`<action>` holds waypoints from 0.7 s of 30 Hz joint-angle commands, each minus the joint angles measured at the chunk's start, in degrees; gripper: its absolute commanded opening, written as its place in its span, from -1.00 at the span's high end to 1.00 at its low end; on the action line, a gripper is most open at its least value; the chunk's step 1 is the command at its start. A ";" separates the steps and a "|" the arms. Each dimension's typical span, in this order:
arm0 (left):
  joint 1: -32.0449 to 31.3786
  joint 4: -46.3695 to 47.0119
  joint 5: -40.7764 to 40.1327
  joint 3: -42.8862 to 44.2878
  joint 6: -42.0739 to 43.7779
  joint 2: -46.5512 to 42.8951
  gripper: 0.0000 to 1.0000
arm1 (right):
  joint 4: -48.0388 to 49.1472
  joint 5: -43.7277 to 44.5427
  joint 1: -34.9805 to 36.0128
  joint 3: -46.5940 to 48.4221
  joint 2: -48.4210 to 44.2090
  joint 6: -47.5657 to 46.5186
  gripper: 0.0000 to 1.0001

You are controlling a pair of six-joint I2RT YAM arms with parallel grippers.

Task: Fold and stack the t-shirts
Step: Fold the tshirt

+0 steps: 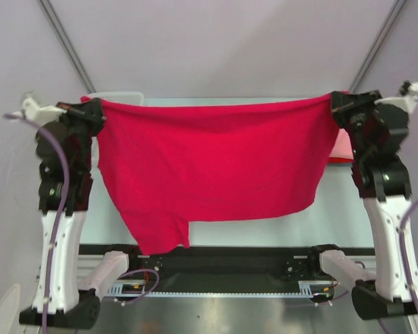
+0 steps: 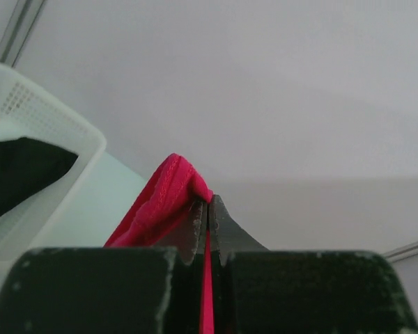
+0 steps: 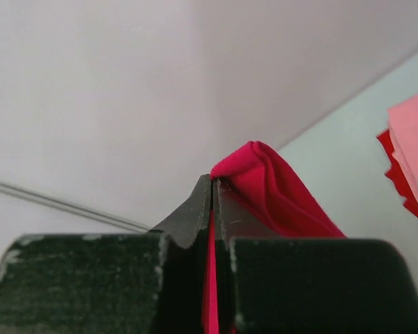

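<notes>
A crimson-red t-shirt (image 1: 216,163) hangs stretched in the air between both arms, its lower edge above the table's near side. My left gripper (image 1: 94,111) is shut on the shirt's upper left corner; in the left wrist view red cloth (image 2: 160,202) bunches beside the closed fingertips and runs between them. My right gripper (image 1: 338,108) is shut on the upper right corner, with a red fold (image 3: 272,188) beside its tips. Folded pink and red t-shirts (image 3: 411,160) lie on the table at the right. A black one (image 2: 21,174) lies in a basket.
A white mesh basket (image 2: 70,139) stands at the back left of the pale table (image 1: 265,229). The folded stack (image 1: 343,147) peeks out behind the right arm. Grey backdrop walls rise behind the table.
</notes>
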 commanded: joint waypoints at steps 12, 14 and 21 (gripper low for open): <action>2.96 8.01 12.96 23.15 -6.43 33.18 0.99 | 5.28 -22.12 -11.79 17.75 30.09 5.96 1.00; 3.13 8.01 15.86 28.98 -6.79 38.29 0.99 | 5.28 -23.45 -12.41 21.46 32.57 6.75 1.00; 6.03 10.90 18.66 39.30 -9.95 48.14 0.99 | 9.92 -31.51 -13.56 26.51 40.83 9.13 1.00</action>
